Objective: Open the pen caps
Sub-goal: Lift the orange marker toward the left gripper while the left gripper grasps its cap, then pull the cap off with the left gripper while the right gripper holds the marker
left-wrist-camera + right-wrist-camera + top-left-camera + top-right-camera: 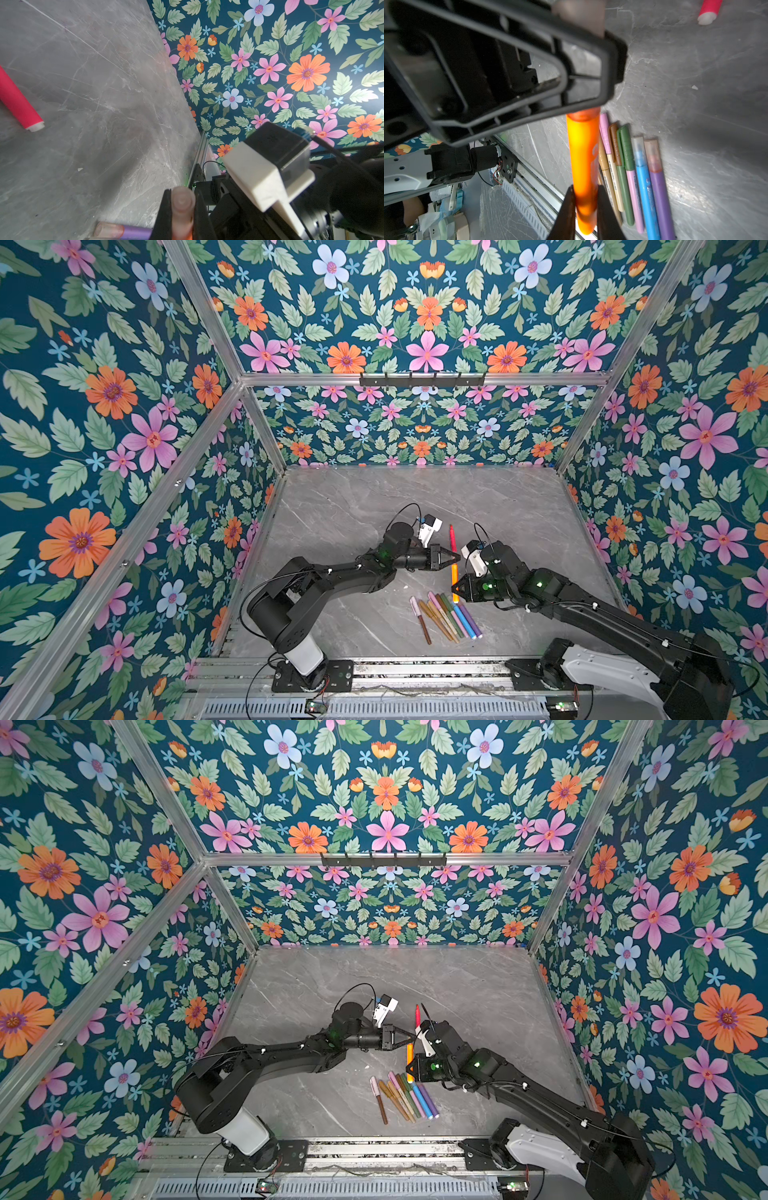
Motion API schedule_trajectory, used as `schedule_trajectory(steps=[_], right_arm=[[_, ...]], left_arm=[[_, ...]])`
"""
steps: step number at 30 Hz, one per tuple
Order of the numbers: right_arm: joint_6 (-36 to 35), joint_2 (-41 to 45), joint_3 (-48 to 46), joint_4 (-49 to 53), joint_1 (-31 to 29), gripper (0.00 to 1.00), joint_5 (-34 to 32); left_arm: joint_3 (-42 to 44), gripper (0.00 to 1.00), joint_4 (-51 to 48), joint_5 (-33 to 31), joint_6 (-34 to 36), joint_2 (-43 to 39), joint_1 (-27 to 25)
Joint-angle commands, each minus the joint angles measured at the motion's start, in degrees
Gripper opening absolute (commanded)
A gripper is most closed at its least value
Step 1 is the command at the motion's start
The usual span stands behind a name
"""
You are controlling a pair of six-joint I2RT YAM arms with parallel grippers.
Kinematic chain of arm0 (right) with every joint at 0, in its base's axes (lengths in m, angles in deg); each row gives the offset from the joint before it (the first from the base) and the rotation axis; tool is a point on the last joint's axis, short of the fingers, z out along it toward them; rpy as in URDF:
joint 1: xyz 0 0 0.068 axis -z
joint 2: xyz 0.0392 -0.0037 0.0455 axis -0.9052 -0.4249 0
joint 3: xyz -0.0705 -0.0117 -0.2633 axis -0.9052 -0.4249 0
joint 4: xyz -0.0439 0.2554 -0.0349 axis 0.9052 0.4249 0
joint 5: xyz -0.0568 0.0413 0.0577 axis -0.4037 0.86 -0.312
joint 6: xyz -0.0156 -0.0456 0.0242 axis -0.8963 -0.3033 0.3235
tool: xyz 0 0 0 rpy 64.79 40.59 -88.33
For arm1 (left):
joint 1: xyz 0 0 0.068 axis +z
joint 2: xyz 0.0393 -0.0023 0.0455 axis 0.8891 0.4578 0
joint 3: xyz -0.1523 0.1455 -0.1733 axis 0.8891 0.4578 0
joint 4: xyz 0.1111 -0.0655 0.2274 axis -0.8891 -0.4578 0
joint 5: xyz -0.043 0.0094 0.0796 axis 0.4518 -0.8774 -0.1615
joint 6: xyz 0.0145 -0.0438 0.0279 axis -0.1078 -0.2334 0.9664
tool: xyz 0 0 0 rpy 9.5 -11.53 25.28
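Orange pen (pixel 454 573) is the one being worked. It is held off the table (pixel 353 506) near the middle, just beyond the row of capped pens (pixel 449 614). Its long axis runs front to back in both top views, with the cap end pointing away from the robot bases. The peach cap (pixel 182 204) is translucent and sits on that far end. It looks fully seated, since the right wrist view shows its rim meeting the orange barrel with no gap. The left gripper (pixel 455 559) reaches in from the left, crosswise to the pen, with its jaws narrow and pinched on the cap. The left wrist view shows the cap squeezed between both black fingers (pixel 166 209). The right gripper (pixel 584 199) comes from the right, also crosswise, and is opening around the barrel at the near end. So only the cap end is firmly held, with the cap on the far side of the right gripper and the two grippers close together along the pen. Judgement: the step in hand is the right gripper's regrip, and the coming pull-off needs separation straight along the pen axis, left going away or right pulling back. Any sideways pull would likely bend or twist the pen in the grip. The smooth cap may also slip from the pinch. A red pen (pixel 451 536) lies on the table further back, roughly in line with the orange one; I cannot tell if it is capped. The row pens have their caps on, so most of the task remains.
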Motion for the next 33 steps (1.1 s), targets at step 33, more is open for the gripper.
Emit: schedule_trajectory(steps=[33], right_arm=[[9.87,-3.90,-4.70,-11.79,0.13,0.00,-2.35]], left_arm=[[-2.30,0.00,1.32,0.98,-0.98,0.56,3.55]])
